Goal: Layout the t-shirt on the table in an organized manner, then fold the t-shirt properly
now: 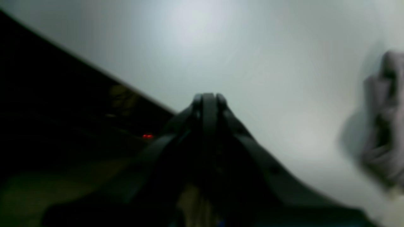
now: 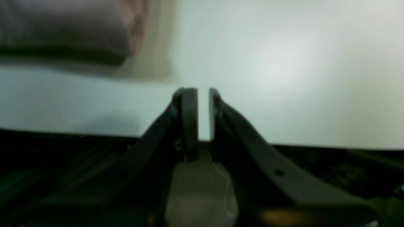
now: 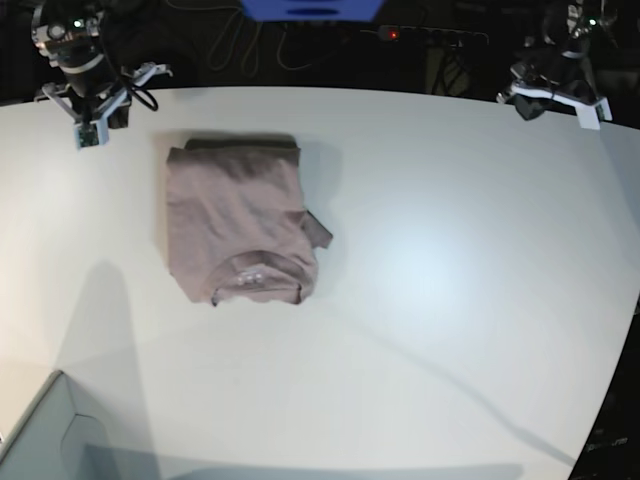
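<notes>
The t-shirt (image 3: pixel 238 222) is a dusty mauve bundle folded into a compact rectangle, lying left of centre on the white table (image 3: pixel 450 280) with its collar toward the near side. A small flap sticks out at its right edge. In the left wrist view the t-shirt (image 1: pixel 383 123) shows blurred at the right border, well away from my left gripper (image 1: pixel 208 98), whose jaws are shut with nothing between them. My right gripper (image 2: pixel 203 94) hovers near the table's edge with a narrow empty slit between its fingers. The t-shirt (image 2: pixel 63 28) lies down and to the right of it.
Both arms sit at the table's far edge, the right-wrist arm (image 3: pixel 85 85) at far left and the left-wrist arm (image 3: pixel 555 80) at far right. A pale grey-green box corner (image 3: pixel 45 435) juts in at the near left. Cables and a red-lit power strip (image 3: pixel 393 34) lie beyond the edge.
</notes>
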